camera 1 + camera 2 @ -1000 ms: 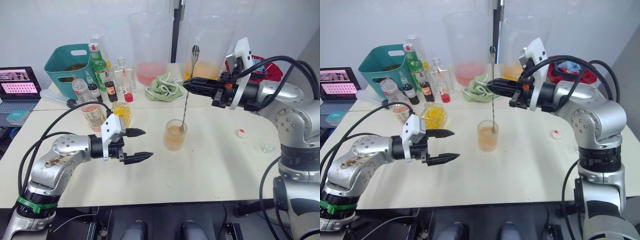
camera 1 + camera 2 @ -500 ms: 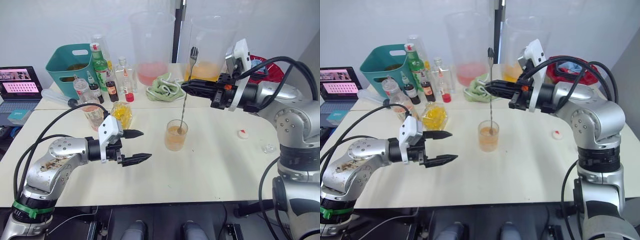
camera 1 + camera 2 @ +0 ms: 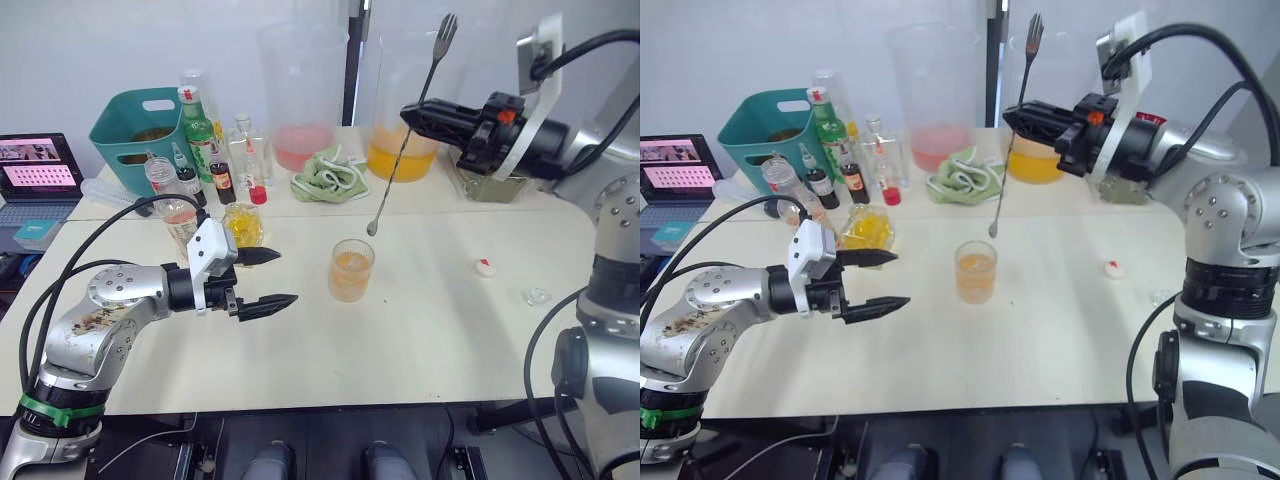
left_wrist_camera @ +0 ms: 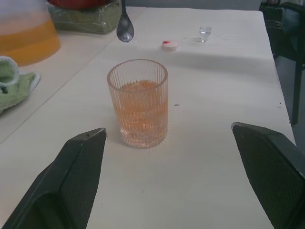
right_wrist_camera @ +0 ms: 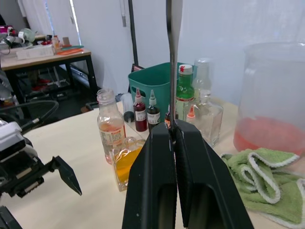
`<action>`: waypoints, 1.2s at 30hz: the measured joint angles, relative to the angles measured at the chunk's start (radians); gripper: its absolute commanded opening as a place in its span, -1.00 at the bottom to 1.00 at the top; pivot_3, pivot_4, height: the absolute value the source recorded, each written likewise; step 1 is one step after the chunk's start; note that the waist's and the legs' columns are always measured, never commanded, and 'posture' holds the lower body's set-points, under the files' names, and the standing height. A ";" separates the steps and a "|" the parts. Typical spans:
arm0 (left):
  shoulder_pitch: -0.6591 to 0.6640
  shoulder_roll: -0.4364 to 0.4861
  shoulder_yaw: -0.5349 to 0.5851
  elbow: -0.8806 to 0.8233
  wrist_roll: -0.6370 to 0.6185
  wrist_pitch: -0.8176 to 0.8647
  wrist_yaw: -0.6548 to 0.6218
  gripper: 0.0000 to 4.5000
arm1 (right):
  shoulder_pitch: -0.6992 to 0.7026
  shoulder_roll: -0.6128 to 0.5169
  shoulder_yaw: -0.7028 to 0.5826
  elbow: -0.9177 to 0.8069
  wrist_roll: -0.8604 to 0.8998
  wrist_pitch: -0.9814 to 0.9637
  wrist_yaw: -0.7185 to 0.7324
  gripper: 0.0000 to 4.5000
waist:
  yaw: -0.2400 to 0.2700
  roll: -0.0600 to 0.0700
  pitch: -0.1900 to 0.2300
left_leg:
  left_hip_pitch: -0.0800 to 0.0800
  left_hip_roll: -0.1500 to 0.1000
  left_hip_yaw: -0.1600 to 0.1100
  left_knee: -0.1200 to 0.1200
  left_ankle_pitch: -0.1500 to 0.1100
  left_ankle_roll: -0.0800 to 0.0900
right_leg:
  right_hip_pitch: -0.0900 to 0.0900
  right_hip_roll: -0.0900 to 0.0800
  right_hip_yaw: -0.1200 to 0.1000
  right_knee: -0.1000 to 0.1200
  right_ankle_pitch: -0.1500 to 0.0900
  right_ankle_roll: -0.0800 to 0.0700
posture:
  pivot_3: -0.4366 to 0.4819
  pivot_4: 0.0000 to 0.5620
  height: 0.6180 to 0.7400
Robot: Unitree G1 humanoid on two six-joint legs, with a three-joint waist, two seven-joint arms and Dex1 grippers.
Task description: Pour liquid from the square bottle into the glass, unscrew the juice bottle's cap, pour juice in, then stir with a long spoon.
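Laptop is seen at the far left, on a surface beside the table. Near the table's back left corner a teal basket is set, with a green bottle and small dark dropper bottles just beside it. The juice bottle, uncapped and holding a little pink liquid, stands in front of these, and the square bottle with yellow liquid stands just to its right.

The left gripper is held low over the table's left half, fingers spread wide apart and empty, pointed toward the glass. The glass stands upright near the table's middle, about three-quarters full of orange liquid. A green towel lies toward the back edge, between a pitcher with pink liquid and a pitcher with orange liquid.

The right gripper is raised above the table, fingers clamped on the stem of the long spoon. The spoon hangs tilted, its bowl clear of the glass and above its rim. A small red-and-white cap lies toward the right edge, well apart from the glass.
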 measured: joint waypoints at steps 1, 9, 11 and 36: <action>-0.001 -0.004 -0.002 0.001 0.000 -0.003 0.000 0.98 | -0.014 -0.019 -0.007 0.007 0.004 0.008 0.003 -1.00 | 0.000 0.000 0.000 | 0.000 0.000 0.000 0.000 0.000 0.000 | 0.000 0.000 0.000 0.000 0.000 0.000 | -0.05 -0.47 1.00; -0.022 -0.055 -0.019 0.046 0.022 -0.053 -0.005 0.98 | -0.020 -0.256 0.040 -0.006 -0.037 0.152 0.019 -1.00 | 0.004 0.000 0.000 | -0.001 0.000 0.002 0.000 0.000 0.000 | 0.000 -0.001 0.000 -0.001 0.000 0.000 | -0.05 -0.47 1.00; -0.031 -0.057 -0.021 0.046 0.022 -0.056 -0.010 0.98 | -0.025 -0.323 0.088 0.010 -0.036 0.259 0.035 -1.00 | 0.003 0.000 0.000 | -0.001 0.000 0.002 0.000 0.000 0.000 | 0.000 -0.001 0.000 -0.001 0.000 0.000 | -0.05 -0.47 1.00; 0.125 -0.046 0.007 -0.081 0.018 -0.046 0.006 0.98 | -0.099 0.030 0.412 0.913 -0.441 0.285 -0.020 -1.00 | -0.003 -0.001 0.000 | -0.007 -0.001 0.010 0.001 0.000 0.000 | -0.009 -0.001 0.003 0.001 0.001 0.000 | -0.05 -0.47 1.00</action>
